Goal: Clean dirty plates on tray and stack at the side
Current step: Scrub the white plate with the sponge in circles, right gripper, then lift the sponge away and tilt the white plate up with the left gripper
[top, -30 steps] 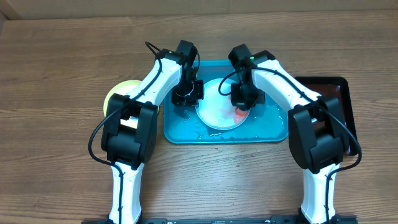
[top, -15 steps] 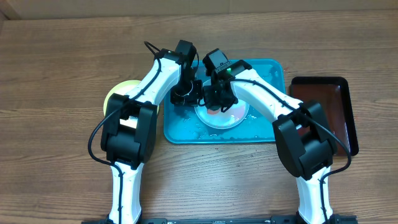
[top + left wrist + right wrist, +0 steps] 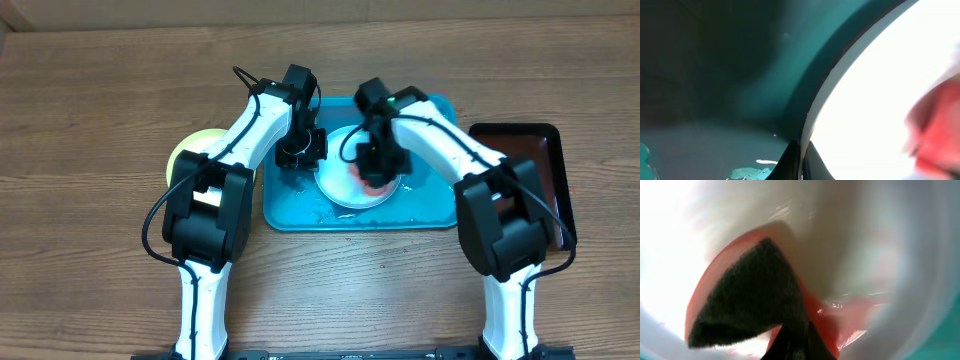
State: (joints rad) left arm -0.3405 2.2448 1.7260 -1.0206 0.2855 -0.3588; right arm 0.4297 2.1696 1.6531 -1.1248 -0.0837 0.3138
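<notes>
plate mid tray, right fingers clamped on red sponge at plate's 4 o'clock, left fingers at its 9 o'clock rim, grip can't tell, second plate on desk at tray's 9 o'clock

Wood-grain table, even light

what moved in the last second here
The right gripper, clamped on the red sponge, swept left across the plate and has come back toward its right side. The left gripper stayed pinching the plate's left rim; plate and tray did not shift.
</notes>
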